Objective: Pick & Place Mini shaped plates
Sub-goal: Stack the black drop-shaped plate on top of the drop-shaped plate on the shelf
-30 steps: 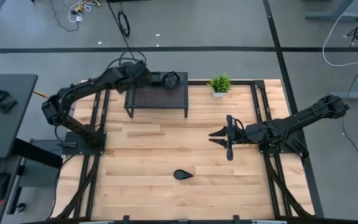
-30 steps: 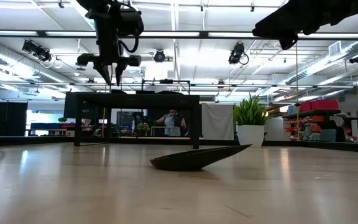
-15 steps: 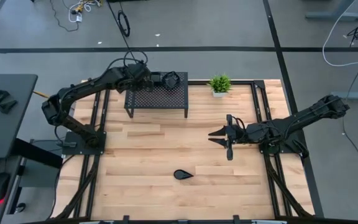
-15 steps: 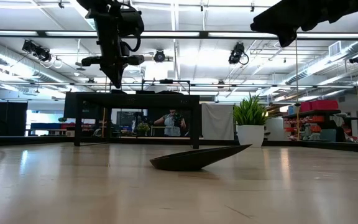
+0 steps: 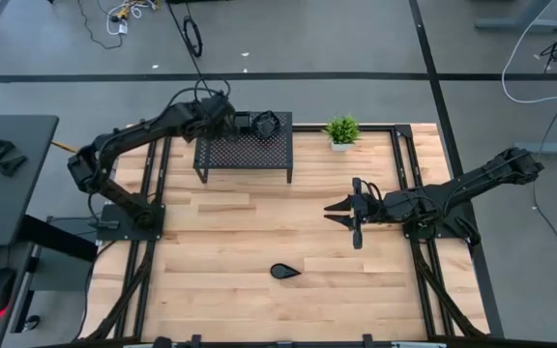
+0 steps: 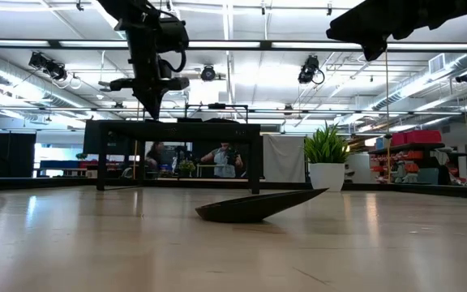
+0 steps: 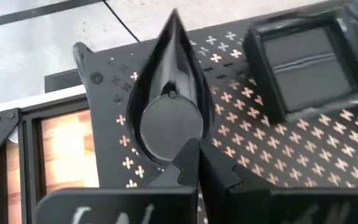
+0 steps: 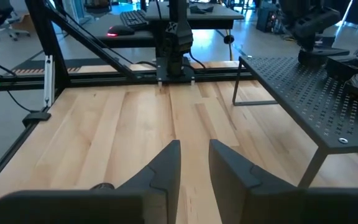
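Left wrist view: left gripper (image 7: 197,149) pinches a teardrop plate (image 7: 168,102) over the rack (image 7: 253,143); no readable writing.

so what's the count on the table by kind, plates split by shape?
Teardrop plates: 2, the table plate and the rack-side plate
Square plate: 1
Many-sided plate: 1
Rack: 1
Plant: 1
Total: 6

The table (image 5: 220,251) is pale wood planking, smooth with a light sheen; the rack (image 7: 241,130) at its far edge is matt black perforated metal; the teardrop plate (image 7: 166,106) on it is glossy black; the square plate (image 7: 306,59) likewise.
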Tool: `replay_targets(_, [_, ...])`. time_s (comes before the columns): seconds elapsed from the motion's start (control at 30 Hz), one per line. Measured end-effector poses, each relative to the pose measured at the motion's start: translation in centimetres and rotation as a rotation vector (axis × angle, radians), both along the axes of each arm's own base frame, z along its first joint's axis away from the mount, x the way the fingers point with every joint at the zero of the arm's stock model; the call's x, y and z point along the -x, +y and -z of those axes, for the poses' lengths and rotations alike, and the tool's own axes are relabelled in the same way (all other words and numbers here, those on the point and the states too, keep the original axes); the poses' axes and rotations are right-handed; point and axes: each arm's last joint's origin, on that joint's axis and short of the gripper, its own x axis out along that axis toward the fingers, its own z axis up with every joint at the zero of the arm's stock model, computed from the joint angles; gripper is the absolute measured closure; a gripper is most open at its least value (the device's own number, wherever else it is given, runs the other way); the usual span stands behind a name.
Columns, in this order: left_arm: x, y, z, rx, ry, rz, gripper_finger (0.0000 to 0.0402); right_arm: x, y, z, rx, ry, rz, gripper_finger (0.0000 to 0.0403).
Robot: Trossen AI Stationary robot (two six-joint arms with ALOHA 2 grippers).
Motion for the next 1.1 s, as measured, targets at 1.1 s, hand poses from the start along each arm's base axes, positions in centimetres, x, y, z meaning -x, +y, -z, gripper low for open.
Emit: replay_targets(1.1, [-6.4,-25.9,4.0,-0.276,-0.368,0.950,0.0391,0.1,-0.1,0.4,0.064,0.048,-0.006,0.0317])
